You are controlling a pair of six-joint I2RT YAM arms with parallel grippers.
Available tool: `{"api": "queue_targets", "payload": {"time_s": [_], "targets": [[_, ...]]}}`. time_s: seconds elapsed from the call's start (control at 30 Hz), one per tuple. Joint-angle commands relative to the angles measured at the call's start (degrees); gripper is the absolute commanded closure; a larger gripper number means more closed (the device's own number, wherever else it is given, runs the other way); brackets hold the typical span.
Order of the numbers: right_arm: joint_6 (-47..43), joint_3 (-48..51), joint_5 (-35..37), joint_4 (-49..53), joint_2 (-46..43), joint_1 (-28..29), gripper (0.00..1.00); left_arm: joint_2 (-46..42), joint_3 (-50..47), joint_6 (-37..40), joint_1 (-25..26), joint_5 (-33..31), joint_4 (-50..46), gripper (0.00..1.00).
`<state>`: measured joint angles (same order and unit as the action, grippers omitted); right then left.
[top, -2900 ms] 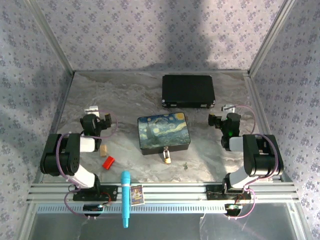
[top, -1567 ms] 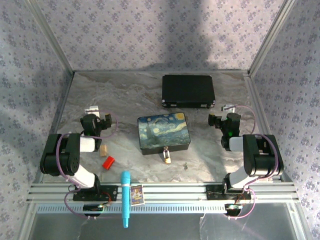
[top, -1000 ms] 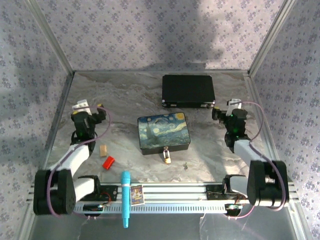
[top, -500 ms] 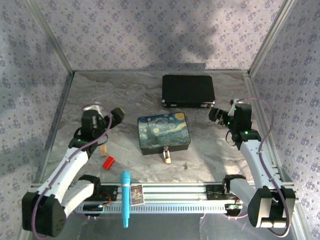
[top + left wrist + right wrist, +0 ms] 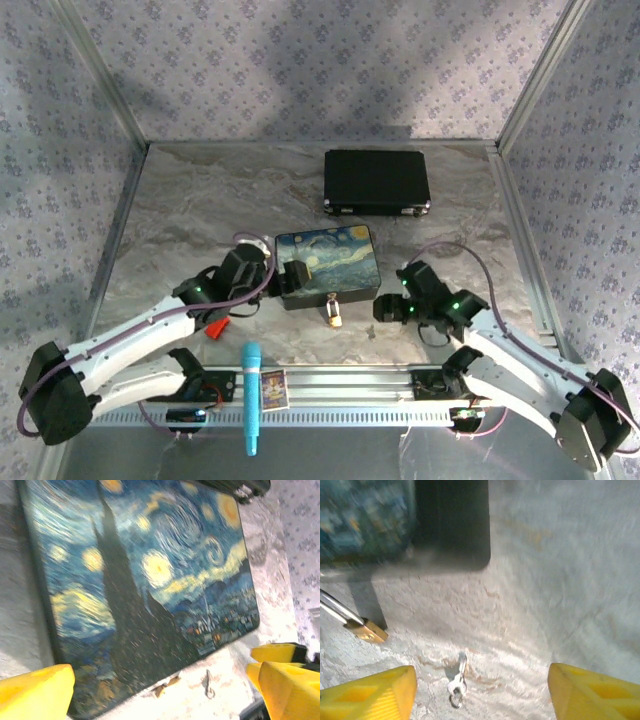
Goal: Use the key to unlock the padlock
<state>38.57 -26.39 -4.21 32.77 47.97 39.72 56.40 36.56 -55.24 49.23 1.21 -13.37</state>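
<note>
The tiny brass padlock point(image 5: 334, 313) hangs by its silver shackle from the front of the painted starry-night box point(image 5: 327, 262). In the right wrist view the padlock point(image 5: 366, 629) lies at the left, and the small silver key point(image 5: 457, 681) lies flat on the marble between my spread yellow fingers point(image 5: 367, 695). My right gripper point(image 5: 480, 692) point(image 5: 385, 308) is open above the key, just right of the padlock. My left gripper point(image 5: 287, 277) is open at the box's left end. Its own view looks across the lid point(image 5: 145, 575) to the key point(image 5: 208, 685).
A black case point(image 5: 377, 181) lies at the back of the marble table. A red block point(image 5: 216, 326) sits by the left arm. A blue marker point(image 5: 250, 395) and a small card point(image 5: 273, 388) rest on the front rail. Metal frame posts bound both sides.
Both arms have unfolded from their rest poses. The left gripper has swung in to the box's left end, and the right gripper has come across over the key. Box and padlock stayed put.
</note>
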Motion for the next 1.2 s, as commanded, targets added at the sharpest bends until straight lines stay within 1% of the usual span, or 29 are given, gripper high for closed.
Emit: {"api": "queue_targets", "payload": {"time_s": [0.0, 0.07, 0.17, 0.3, 0.4, 0.53, 0.63, 0.83, 1.03, 1.17], "targets": [[9.01, 1.87, 4.32, -1.51, 0.55, 4.73, 0.38, 1.09, 2.24, -3.58, 2.49, -2.54, 2.55, 0.07], [11.62, 2.23, 5.69, -3.6, 2.07, 9.04, 0.43, 2.64, 2.91, -3.95, 4.07, -3.31, 3.55, 0.08], [15.28, 1.97, 9.05, -5.35, 4.66, 14.86, 0.46, 5.11, 4.27, -4.23, 5.91, -3.68, 3.56, 0.08], [16.76, 1.08, 11.92, -3.85, 8.69, 18.07, 0.49, 5.15, 4.06, -4.37, 6.28, -2.6, 5.95, 0.09], [17.18, 0.98, 11.71, -5.03, 10.84, 18.75, 0.52, 4.53, 3.9, -4.81, 6.36, -2.88, 6.03, 0.1], [18.29, 0.51, 12.57, -5.68, 12.46, 21.21, 0.57, 4.2, 4.87, -3.93, 6.36, -3.61, 3.98, 0.1], [18.95, 1.29, 12.23, -7.55, 14.57, 22.2, 0.58, 4.15, 4.45, -4.08, 6.4, -4.37, 4.55, 0.1], [20.6, 1.33, 12.69, -8.97, 18.21, 24.41, 0.63, 5.64, 4.67, -3.91, 6.4, -3.87, 4.49, 0.1], [21.24, -0.03, 11.47, -11.37, 23.31, 25.92, 0.69, 5.9, 4.75, -4.35, 6.4, -4.21, 4.4, 0.1], [21.37, -1.01, 10.47, -11.94, 27.25, 26.24, 0.78, 5.33, 4.93, -4.17, 6.4, -4.96, 3.37, 0.1]]}}
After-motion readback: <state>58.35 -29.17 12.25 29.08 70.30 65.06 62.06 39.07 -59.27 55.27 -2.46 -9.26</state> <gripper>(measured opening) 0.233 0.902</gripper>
